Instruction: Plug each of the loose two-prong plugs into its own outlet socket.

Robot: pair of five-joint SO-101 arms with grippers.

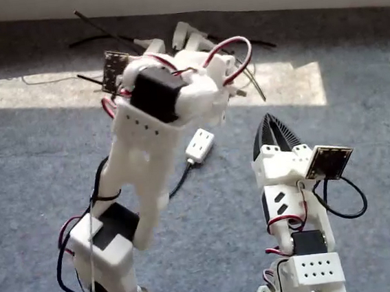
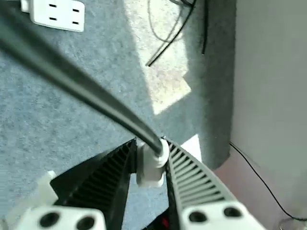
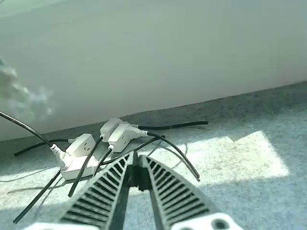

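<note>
Plug (image 2: 152, 167), white, two-prong: your left tool (image 2: 151, 148) was clamped on it, held aloft. Outlet block (image 2: 53, 12) lay on the carpet (image 2: 96, 120) below and ahead of it. Right tool (image 3: 138, 165) was closed, empty.

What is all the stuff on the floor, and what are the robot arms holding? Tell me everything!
outlet block: one, white, on the carpet between the two arms, black cord attached
plug: one, white with a black cable, pinched in the left gripper
far plugs and outlets: a few, white, bunched near the wall
cables: several, black, trailing around that bunch
carpet: one, grey, with sunny patches
wall: one, pale, behind everything
left gripper: one, black, shut on the plug
right gripper: one, black, shut, empty
</note>
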